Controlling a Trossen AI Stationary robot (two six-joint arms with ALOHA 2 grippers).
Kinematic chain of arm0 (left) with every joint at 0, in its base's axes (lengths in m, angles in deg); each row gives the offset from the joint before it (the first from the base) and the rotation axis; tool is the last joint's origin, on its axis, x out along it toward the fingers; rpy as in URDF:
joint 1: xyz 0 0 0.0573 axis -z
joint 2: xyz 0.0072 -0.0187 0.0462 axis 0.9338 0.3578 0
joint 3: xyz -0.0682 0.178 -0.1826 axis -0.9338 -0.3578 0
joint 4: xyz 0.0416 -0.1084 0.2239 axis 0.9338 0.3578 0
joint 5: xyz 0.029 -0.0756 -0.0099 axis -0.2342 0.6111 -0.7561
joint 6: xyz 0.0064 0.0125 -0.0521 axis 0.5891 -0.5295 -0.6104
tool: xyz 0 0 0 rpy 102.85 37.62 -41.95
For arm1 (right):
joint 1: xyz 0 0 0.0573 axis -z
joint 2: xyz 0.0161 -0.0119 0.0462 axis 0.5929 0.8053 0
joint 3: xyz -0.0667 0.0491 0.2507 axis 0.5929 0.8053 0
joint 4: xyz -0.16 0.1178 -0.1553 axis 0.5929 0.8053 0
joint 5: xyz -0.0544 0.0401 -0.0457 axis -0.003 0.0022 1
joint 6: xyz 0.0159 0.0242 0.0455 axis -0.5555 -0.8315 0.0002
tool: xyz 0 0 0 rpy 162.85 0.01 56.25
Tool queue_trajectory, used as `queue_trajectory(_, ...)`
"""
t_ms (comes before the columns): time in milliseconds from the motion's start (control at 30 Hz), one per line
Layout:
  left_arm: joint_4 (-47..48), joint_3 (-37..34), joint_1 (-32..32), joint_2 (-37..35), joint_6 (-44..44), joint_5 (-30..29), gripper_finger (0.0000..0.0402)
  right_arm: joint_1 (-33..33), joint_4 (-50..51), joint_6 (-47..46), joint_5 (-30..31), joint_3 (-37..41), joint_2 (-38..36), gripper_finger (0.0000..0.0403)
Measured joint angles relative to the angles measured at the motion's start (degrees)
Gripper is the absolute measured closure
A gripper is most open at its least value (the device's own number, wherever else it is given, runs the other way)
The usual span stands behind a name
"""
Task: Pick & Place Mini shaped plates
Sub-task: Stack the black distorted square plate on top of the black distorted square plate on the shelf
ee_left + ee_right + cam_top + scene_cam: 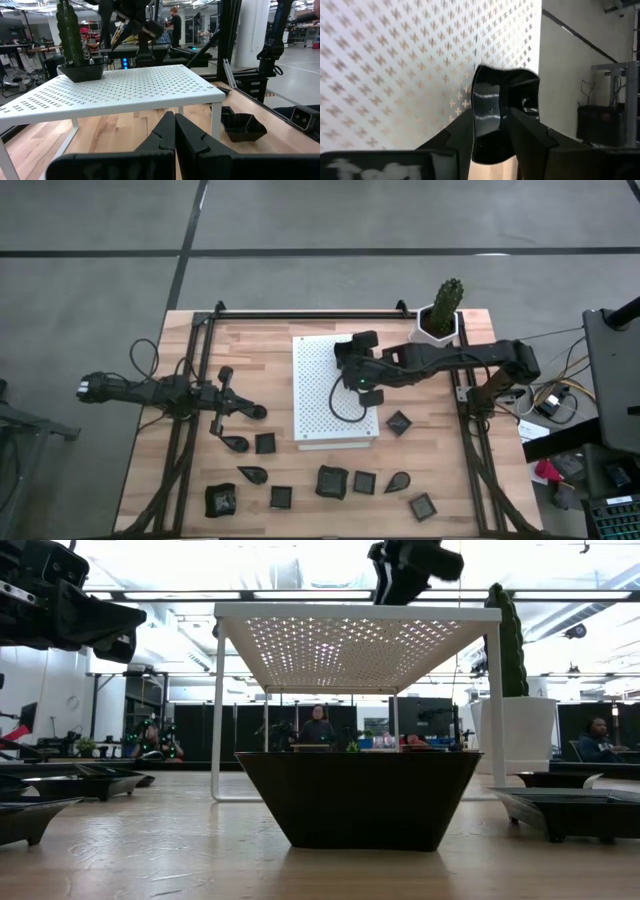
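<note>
With 1 mini shaped plate (499,115) clamped between the jaws of the right gripper (352,376) above the white perforated board (320,420) (no dish seen on it yet), 11 plates (332,481) remain on the table (150,430), while the left gripper (174,131) waits closed beside the board.

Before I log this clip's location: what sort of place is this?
Likely a robotics lab or workshop: a wooden bench with framed arm mounts, a large open hall with people at desks and strip-lit ceilings behind.
</note>
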Motion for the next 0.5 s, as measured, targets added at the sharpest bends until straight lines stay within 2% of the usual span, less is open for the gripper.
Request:
queue_trajectory(367, 0.0, 0.0, 0.0, 0.0, 0.0, 0.0, 0.0401, -8.9, 0.0, -10.8, -0.1, -1.4, -0.7, 0.0299)
queue_trajectory(500, 0.0, 0.0, 0.0, 0.0, 0.0, 0.0, 0.0401, -13.0, -0.1, -12.2, -0.1, -1.4, -0.7, 0.0306)
